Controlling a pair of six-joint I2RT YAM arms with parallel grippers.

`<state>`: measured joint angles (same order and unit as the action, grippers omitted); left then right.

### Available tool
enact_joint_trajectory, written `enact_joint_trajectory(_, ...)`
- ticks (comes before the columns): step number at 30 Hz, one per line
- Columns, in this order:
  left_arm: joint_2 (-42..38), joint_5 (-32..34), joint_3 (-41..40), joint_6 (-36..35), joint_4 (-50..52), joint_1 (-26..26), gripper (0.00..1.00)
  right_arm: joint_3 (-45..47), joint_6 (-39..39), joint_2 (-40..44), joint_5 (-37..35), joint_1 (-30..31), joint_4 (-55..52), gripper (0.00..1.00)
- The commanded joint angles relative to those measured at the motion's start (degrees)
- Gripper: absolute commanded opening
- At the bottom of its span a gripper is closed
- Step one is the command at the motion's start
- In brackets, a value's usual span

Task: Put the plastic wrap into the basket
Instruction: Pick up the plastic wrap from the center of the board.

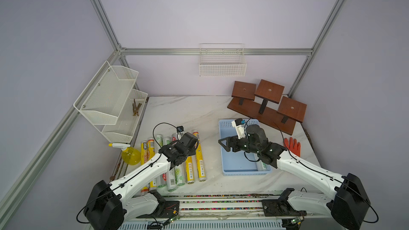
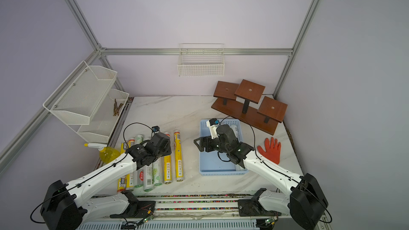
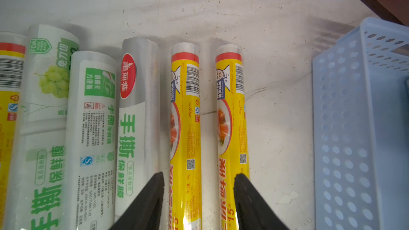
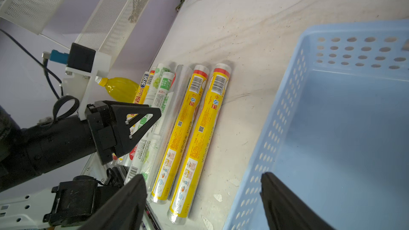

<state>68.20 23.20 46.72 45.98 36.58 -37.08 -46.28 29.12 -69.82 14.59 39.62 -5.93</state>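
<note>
Several plastic wrap rolls (image 1: 200, 162) (image 2: 178, 158) lie side by side on the marble table, left of the light-blue basket (image 1: 234, 169) (image 2: 212, 164). Some are yellow and others white with green print. My left gripper (image 3: 199, 195) (image 4: 155, 113) hovers open over the two rightmost yellow rolls (image 3: 184, 111), gripping nothing. One white roll (image 2: 235, 129) lies in the basket along its right wall, mostly hidden by my right arm. My right gripper (image 4: 202, 180) (image 1: 221, 143) is open and empty above the basket's left wall (image 4: 276, 129).
A yellow spray bottle (image 1: 130, 154) stands left of the rolls. An orange glove (image 1: 293, 146) lies right of the basket. A brown wooden stand (image 1: 265, 107) fills the back right. A white mesh shelf (image 1: 110, 100) and a wire basket (image 1: 222, 63) hang on the walls.
</note>
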Motion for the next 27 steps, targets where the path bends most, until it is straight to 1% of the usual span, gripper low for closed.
enact_joint_trajectory(1, 2.74, -2.89, 1.62, 1.38, 3.17, 1.18, 0.54, -0.76, -0.55, -1.01, -2.21, 1.42, 0.44, 0.85)
enact_joint_trajectory(3, 4.74, -2.29, 2.67, 2.10, 4.71, 1.68, 0.54, -0.66, 0.07, -1.83, -1.75, 1.93, 1.35, 0.85)
enact_joint_trajectory(6, 7.53, 1.08, 4.58, 2.92, 8.41, 2.45, 0.53, -0.90, 0.49, -3.39, -0.99, 2.72, 2.15, 0.85)
enact_joint_trajectory(9, 9.05, 2.39, 5.08, 2.58, 10.19, 4.53, 0.53, -0.92, 1.11, -4.73, -0.57, 3.44, 2.87, 0.85)
enact_joint_trajectory(13, 8.94, -0.35, 2.74, 1.25, 7.39, 7.55, 0.53, -0.87, 1.90, -5.91, 0.14, 4.15, 4.44, 0.86)
enact_joint_trajectory(18, 9.09, -6.79, -0.84, -0.73, 2.01, 11.32, 0.53, -1.05, 2.60, -7.17, 0.44, 4.64, 5.89, 0.86)
enact_joint_trajectory(23, 10.62, -5.98, -1.39, -0.98, 2.90, 13.13, 0.53, -1.19, 3.04, -8.27, 0.87, 5.05, 6.02, 0.86)
enact_joint_trajectory(27, 11.84, -8.37, -1.83, -2.62, 1.57, 13.61, 0.53, -0.66, 3.69, -8.66, 0.84, 5.21, 6.78, 0.86)
